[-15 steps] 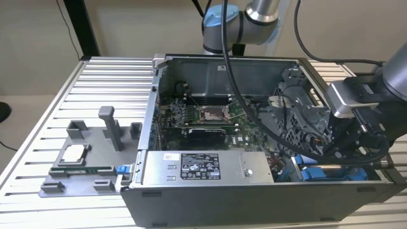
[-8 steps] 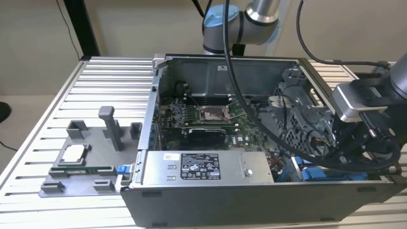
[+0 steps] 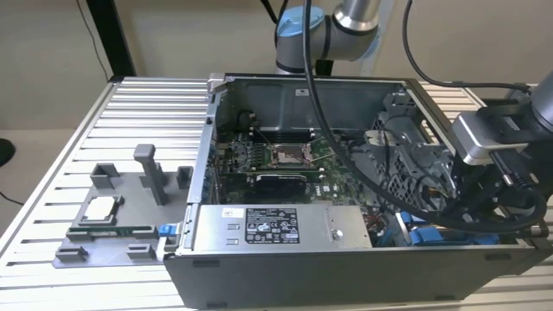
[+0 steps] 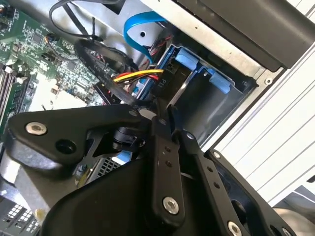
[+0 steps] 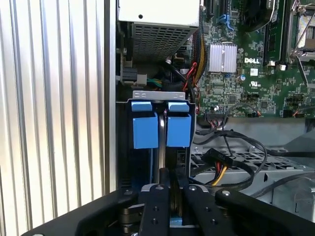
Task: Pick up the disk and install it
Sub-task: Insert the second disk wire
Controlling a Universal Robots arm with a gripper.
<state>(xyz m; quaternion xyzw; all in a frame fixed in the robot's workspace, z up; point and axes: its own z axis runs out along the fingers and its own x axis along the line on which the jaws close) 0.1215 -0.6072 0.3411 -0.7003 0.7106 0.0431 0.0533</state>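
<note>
First wrist view: gripper (image 5: 170,189) fingers (image 5: 156,209) apart, gripping nothing visible. Disk (image 5: 161,124) seated in bay just ahead of fingertips, blue carrier tabs facing out. Cables (image 5: 231,167) beside fingers.

Open computer case (image 3: 363,259) is sitting on the slatted table (image 3: 138,116), toward the exterior view's right. Fixture tray (image 3: 112,227) is lying on the table just beside the case, on the exterior view's left. Inside the case: power supply box (image 3: 276,227) is sitting along the near wall, motherboard (image 3: 276,159) lying behind it. Drive bay (image 5: 160,123) is sitting in the case's near corner on the exterior view's right, beside the power supply. Gripper (image 5: 170,184) is hanging over that bay, disk carrier (image 4: 204,69) sitting in the bay.
</note>
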